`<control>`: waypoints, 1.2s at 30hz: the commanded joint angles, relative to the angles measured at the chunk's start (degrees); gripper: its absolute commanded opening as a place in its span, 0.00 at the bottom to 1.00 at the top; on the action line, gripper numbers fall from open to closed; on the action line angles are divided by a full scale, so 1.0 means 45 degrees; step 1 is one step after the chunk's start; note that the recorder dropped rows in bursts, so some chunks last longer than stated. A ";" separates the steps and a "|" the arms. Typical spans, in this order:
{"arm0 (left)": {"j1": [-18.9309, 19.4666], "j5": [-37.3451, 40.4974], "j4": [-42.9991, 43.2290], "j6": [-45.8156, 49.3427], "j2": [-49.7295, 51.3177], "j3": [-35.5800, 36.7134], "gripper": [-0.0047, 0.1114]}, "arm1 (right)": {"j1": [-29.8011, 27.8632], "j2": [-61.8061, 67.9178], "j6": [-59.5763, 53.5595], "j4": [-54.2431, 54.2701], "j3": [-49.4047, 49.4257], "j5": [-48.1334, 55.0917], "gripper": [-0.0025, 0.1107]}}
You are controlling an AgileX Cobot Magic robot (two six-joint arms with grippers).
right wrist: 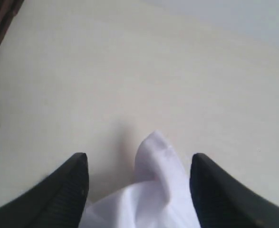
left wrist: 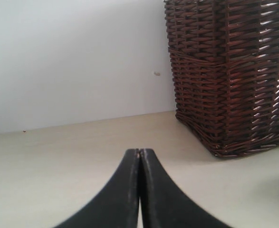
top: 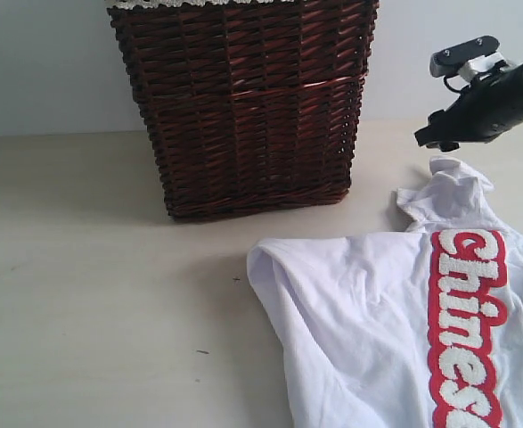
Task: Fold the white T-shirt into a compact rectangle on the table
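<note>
The white T-shirt point(top: 377, 303) is lying rumpled on the near right of the table point(top: 92, 294), spilling past the near and right edges of view. Its red band point(top: 466, 330) with fuzzy white "Chinese" lettering is facing up, running near to far. A soft fold is rounding its left edge, and a small corner at its far end is standing up in a peak

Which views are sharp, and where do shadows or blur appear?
Exterior view: sharp, the white T-shirt casting a soft shadow on the table. Left wrist view: wicker basket crisp, with bright glints in the weave. Right wrist view: soft focus, the T-shirt's tip blurred.
</note>
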 commanded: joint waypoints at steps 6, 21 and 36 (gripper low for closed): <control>-0.0054 -0.0002 -0.0006 -0.0039 -0.0075 -0.0005 0.04 | 0.0371 0.1091 -0.2895 0.0344 -0.0042 -0.0062 0.53; -0.0054 -0.0002 -0.0006 -0.0039 -0.0075 -0.0005 0.04 | 0.0885 0.1098 -0.4438 0.1157 -0.0042 0.2009 0.02; -0.0054 -0.0002 -0.0006 -0.0039 -0.0075 -0.0005 0.04 | 0.0885 0.1691 -0.4024 0.1107 -0.0042 0.2107 0.02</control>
